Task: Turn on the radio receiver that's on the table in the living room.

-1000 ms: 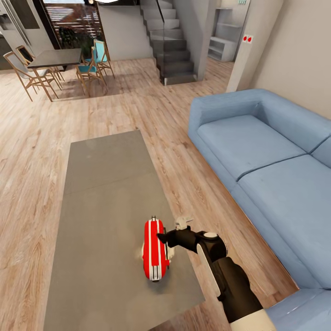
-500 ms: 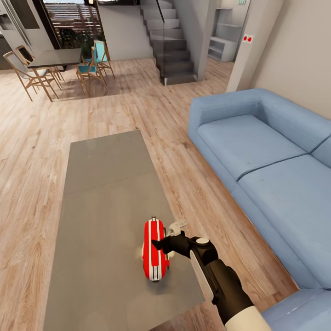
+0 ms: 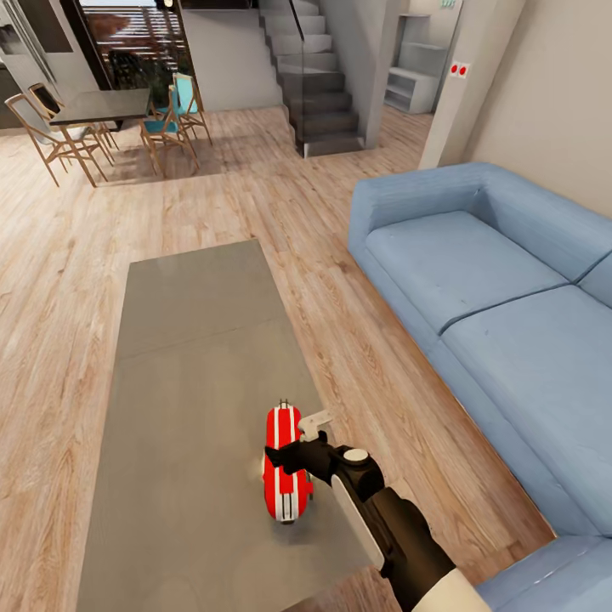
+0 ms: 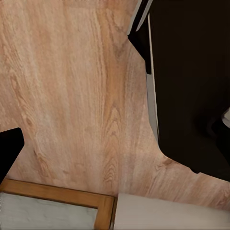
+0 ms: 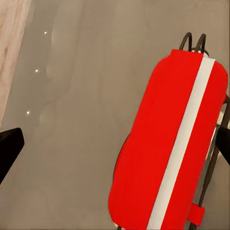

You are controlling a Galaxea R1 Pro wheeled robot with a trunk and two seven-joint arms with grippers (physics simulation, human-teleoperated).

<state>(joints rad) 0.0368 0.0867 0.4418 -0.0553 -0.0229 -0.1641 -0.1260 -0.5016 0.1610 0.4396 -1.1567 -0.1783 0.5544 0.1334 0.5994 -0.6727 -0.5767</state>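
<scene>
Looking down, head view: right gripper (image 3: 280, 451) sits over the middle of the radio (image 3: 284, 470), dark fingers across its red top; whether they are spread or pinched, cannot tell.
Radio: red with white stripes, lying lengthwise on the table (image 3: 195, 357), at the near right part of the grey top, close to the right edge.
Right arm: black forearm (image 3: 399, 527) reaches in from the lower right, over the table corner.
Surroundings: blue sofa (image 3: 484, 297) to the right across a strip of wood floor (image 3: 51, 280); dining table (image 3: 102, 105) with chairs far back left; stairs (image 3: 310, 85) at the back.
Left wrist view: wood floor (image 4: 72, 96), a dark part of the robot (image 4: 191, 86), one black fingertip (image 4: 8, 146) at the edge; left gripper state cannot tell.
Right wrist view: radio (image 5: 167, 143) close up on the grey table (image 5: 72, 120), one white stripe along it, thin dark handle beside it; one black fingertip (image 5: 9, 143) well to the side, apart from the radio.
</scene>
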